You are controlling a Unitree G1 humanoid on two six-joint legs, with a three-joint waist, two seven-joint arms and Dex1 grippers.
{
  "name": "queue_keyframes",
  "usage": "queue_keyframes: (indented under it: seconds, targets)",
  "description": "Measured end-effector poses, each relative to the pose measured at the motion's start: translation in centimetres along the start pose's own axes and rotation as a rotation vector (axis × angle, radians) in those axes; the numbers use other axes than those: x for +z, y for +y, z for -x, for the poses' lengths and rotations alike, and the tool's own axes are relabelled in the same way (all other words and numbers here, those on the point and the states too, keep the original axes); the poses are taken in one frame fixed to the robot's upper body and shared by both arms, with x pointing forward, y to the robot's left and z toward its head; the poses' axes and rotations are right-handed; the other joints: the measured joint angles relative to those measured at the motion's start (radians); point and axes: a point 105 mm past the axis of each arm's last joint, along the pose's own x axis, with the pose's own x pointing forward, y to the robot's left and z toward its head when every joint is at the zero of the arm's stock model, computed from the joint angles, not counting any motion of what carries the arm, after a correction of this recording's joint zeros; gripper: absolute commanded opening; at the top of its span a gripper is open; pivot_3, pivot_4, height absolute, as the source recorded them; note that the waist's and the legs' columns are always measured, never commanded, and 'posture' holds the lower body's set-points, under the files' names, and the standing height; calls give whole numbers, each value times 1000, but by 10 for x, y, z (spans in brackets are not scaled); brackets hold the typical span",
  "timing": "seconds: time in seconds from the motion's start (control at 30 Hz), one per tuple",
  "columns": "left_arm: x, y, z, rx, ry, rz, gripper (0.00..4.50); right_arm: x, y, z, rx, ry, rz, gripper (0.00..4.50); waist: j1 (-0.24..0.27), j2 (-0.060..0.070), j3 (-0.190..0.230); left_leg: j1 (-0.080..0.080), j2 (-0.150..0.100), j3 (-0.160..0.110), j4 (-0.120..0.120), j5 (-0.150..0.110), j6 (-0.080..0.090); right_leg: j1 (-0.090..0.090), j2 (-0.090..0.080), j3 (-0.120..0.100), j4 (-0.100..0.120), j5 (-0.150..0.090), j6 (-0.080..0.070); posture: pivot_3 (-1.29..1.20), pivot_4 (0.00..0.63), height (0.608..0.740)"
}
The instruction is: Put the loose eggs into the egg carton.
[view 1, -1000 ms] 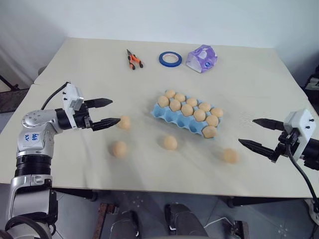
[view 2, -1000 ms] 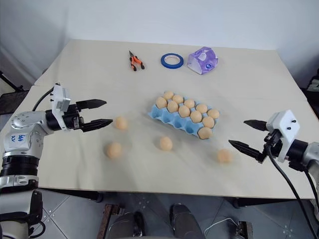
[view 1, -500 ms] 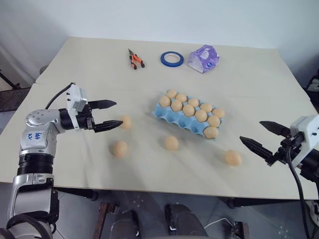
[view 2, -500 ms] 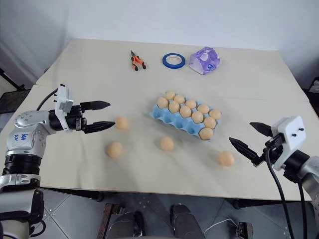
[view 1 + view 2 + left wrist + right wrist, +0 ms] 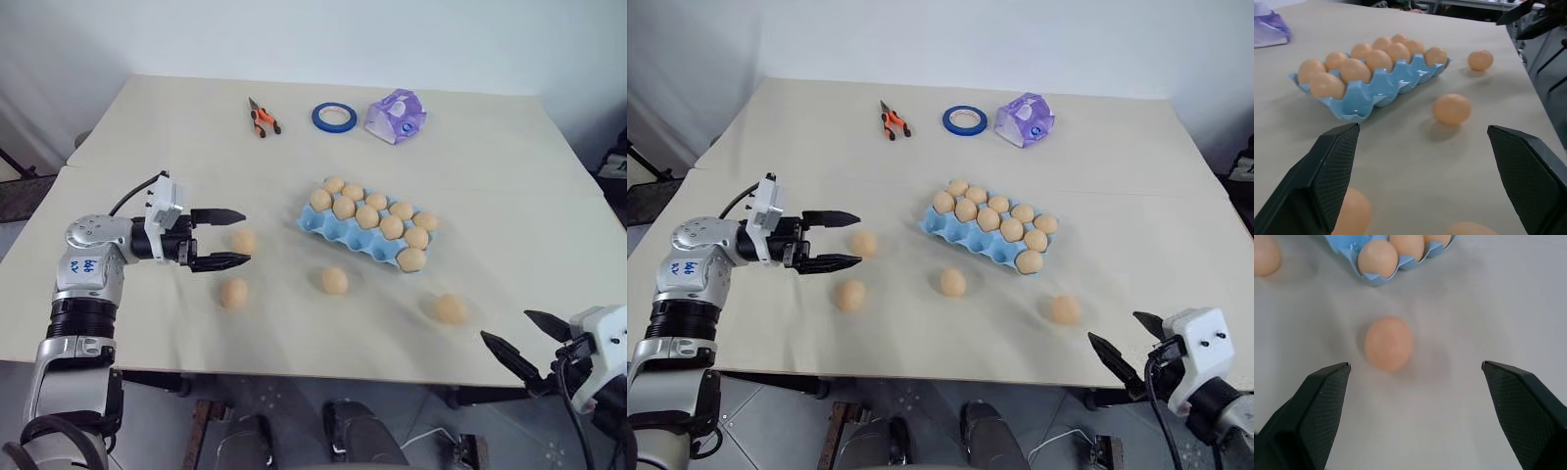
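Several loose eggs lie on the beige table: one (image 5: 863,242) by the left gripper, one (image 5: 233,293) nearer the front, one (image 5: 335,281) in the middle and one (image 5: 451,308) at the right. The light blue egg carton (image 5: 358,241) sits mid-table with several eggs in it and empty cups along its near side. My left gripper (image 5: 245,236) is open and points toward the carton, its tips on either side of the nearest egg as seen from above. My right gripper (image 5: 505,325) is open, low over the table's front right part, and faces the right egg (image 5: 1388,342).
Orange-handled pliers (image 5: 263,117), a blue tape roll (image 5: 335,117) and a purple crumpled wrapper (image 5: 396,115) lie along the far side of the table. The table's front edge runs behind the right gripper's fingertips.
My right gripper has drawn back and down toward the table's front edge. My left gripper has swung slightly toward the carton. Both stay open.
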Motion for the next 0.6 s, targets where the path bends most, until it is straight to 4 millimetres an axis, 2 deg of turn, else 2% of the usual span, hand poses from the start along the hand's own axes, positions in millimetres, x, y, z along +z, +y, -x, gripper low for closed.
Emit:
queue_keyframes:
  seconds: [0.13, 0.3, 0.6]
  targets:
    - [0, -4, 0, -38, 0, -2, 4453, -5, 8, -10, -9, -16, -15, 4500, 0, 0, 0, 0, 0, 0, 0, 0, 0, 0, 0, 0, 0, 0, 0, 0, 150, 740]
    - [2, -7, -6, -65, -39, -24, 4453, -6, 20, -32, -15, -46, 3, 4500, 0, 0, 0, 0, 0, 0, 0, 1, 1, 0, 0, 0, 0, 0, -1, 0, 150, 740]
    - [2, -8, -12, -74, -61, -42, 4453, -18, 10, -67, -62, -36, 33, 4500, 0, 0, 0, 0, 0, 0, 0, 3, 1, 0, 0, 0, 0, 0, 0, 0, 150, 740]
